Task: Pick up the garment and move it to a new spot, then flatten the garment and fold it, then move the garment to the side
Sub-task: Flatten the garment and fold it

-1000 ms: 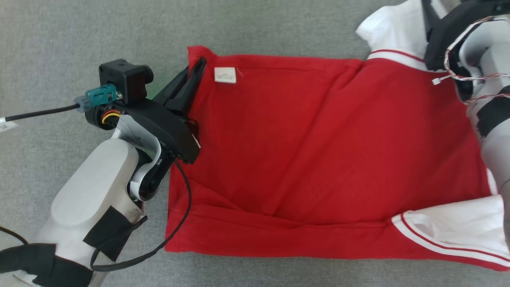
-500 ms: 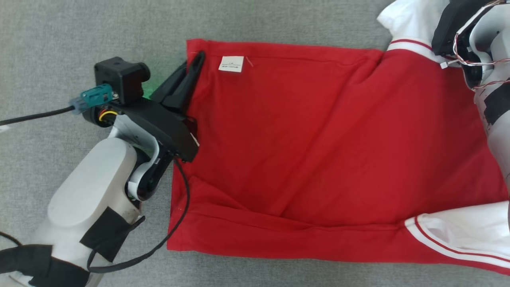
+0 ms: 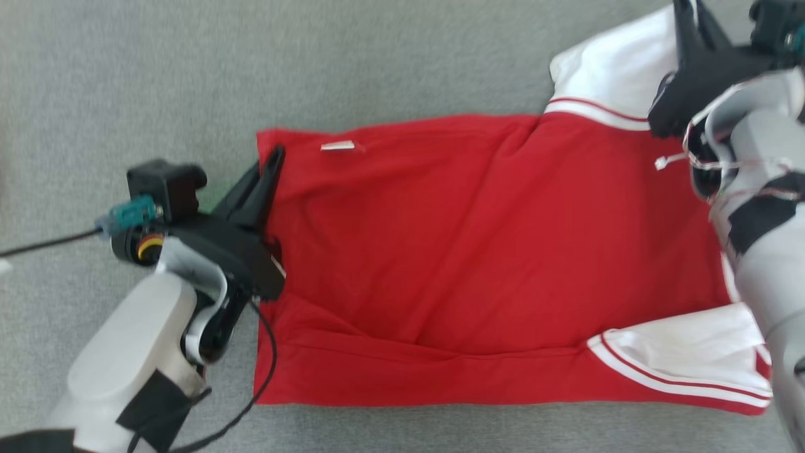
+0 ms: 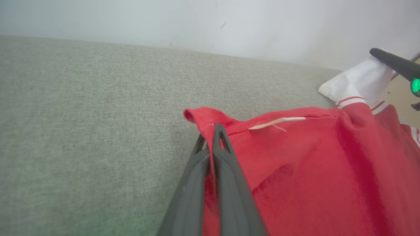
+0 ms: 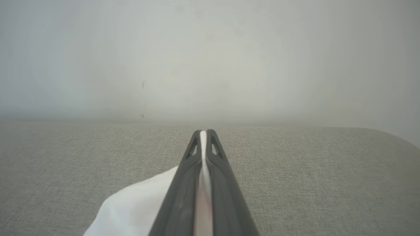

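Head view, nearest first: the garment (image 3: 478, 251) lies spread on the grey surface (image 3: 377, 56), red with white sleeves, its near edge doubled over in a long crease that ends at the near sleeve (image 3: 685, 352). Farther back, the left gripper (image 3: 275, 156) is pinched tight on the far hem corner, near the label (image 3: 338, 146) — red cloth runs between its closed fingers (image 4: 229, 183) in the left wrist view. Farthest, the right gripper (image 3: 684, 16) is clamped on the far sleeve (image 3: 616, 69); the right wrist view shows a white strip between its fingers (image 5: 183, 196). With both far corners held, I judge folding is in hand — next, both arms must move together, evenly, carrying the far edge over toward the near one without a slip.
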